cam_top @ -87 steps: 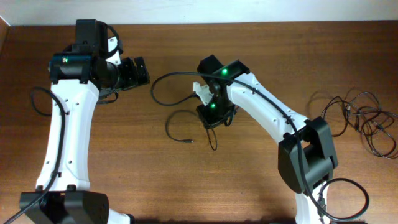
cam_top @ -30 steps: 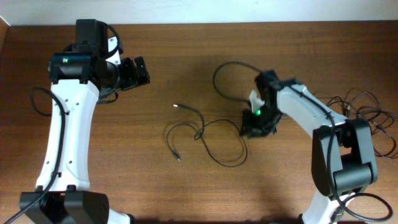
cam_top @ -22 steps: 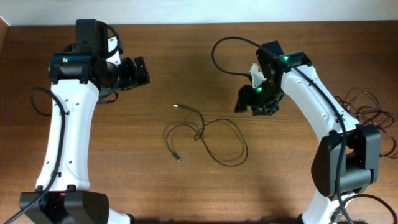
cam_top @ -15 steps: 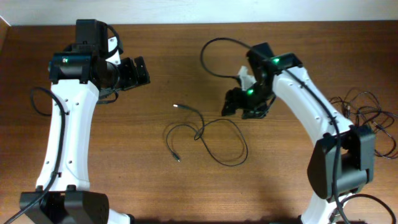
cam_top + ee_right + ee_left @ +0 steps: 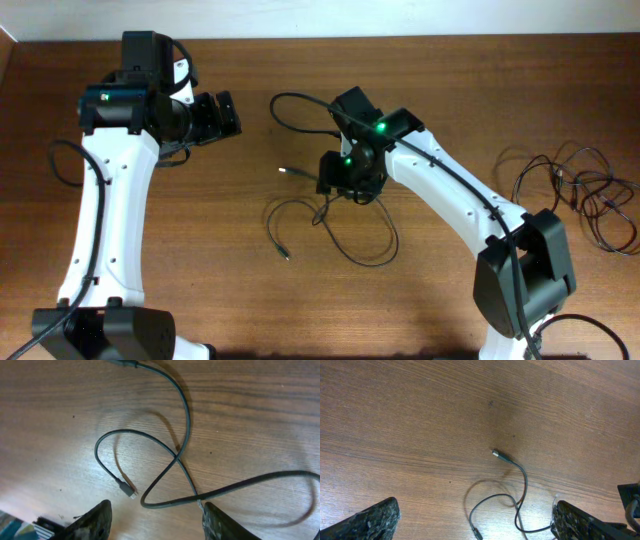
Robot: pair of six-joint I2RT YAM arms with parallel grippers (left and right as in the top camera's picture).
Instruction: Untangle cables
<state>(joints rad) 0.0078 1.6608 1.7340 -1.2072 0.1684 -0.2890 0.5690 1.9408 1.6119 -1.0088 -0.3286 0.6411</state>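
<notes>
overhead: right hand (image 5: 348, 188), spread, has moved over the cables (image 5: 188, 410); left hand (image 5: 235, 113) spread.

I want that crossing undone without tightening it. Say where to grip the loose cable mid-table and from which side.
Probably the short straight run just behind the silver-tipped plug of the cable: it lies flat, alone, clear of the crossing. Come from above, closing across the cord.

On my screen the left gripper (image 5: 228, 113) sits wide open, and the right gripper (image 5: 330, 180) is reached toward the middle, pointing down, jaws apart.
</notes>
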